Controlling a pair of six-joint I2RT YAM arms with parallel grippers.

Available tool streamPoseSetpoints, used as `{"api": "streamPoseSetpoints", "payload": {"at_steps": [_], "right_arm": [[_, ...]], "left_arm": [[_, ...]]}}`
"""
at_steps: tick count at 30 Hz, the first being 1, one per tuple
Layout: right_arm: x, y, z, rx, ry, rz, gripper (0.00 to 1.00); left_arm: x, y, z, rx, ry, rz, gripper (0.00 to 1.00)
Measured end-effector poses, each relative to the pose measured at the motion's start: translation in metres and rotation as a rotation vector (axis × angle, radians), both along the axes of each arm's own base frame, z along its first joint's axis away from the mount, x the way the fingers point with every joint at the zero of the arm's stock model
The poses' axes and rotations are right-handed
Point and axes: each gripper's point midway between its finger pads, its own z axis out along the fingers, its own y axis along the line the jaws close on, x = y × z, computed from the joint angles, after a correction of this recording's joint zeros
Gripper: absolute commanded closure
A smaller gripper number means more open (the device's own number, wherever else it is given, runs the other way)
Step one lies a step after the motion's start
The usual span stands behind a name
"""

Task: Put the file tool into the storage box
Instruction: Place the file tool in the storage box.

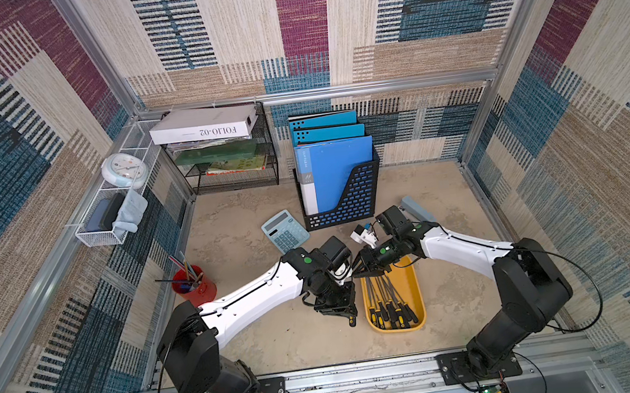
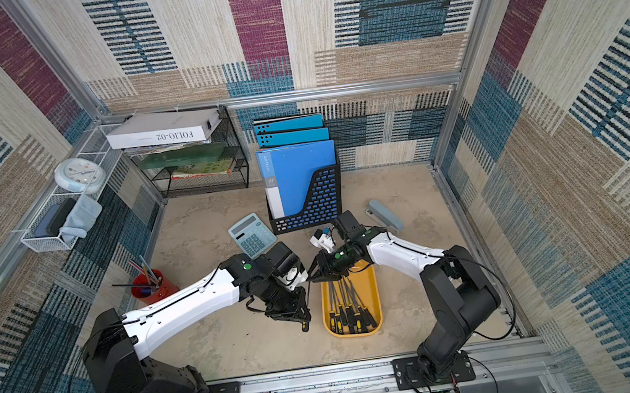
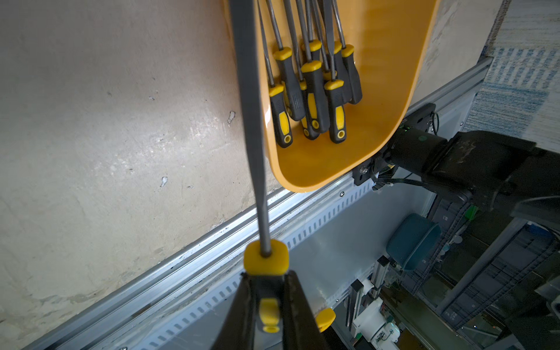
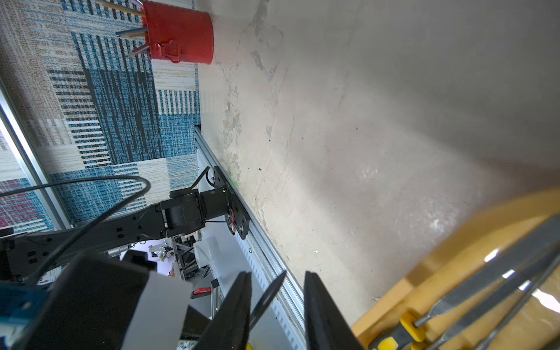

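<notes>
In the left wrist view the file tool (image 3: 252,121) is clamped by its handle in the left gripper (image 3: 266,278), shaft just beside the storage box (image 3: 378,91). Its tip is flanked, not clamped, by the part-open jaws of the right gripper (image 4: 277,274). The shaft is best swung over the rim and laid along the files (image 3: 315,91) inside. Only "FOLIO-02" is legible, on a white box (image 1: 205,131) well behind it.

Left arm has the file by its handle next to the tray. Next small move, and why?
Probably close the right gripper on the file tool: its tip sits between those open jaws, while the left gripper clamps the handle and the blade runs alongside the storage box, not inside.
</notes>
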Motion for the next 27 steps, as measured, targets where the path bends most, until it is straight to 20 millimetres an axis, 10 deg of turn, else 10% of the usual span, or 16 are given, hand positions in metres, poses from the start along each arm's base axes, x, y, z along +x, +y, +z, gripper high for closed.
{"api": "streamPoseSetpoints", "payload": {"at_steps": [2,10,16,27], "right_arm": [[-0.001,0.005,0.0,0.002,0.014,0.0,1.0],[0.0,0.003,0.028,0.04,-0.002,-0.006,1.0],[0.041,-0.048,0.063,-0.055,-0.13,-0.117,1.0],[0.038,-0.128,-0.009,-0.553,-0.08,-0.11,1.0]], "left_arm": [[0.0,0.0,0.001,-0.001,-0.004,-0.002,0.93],[0.022,0.002,0.02,0.01,-0.08,0.03,0.33],[0.041,0.009,0.042,-0.018,-0.129,0.091,0.28],[0.031,0.035,0.025,0.028,-0.088,0.137,0.29]]}}
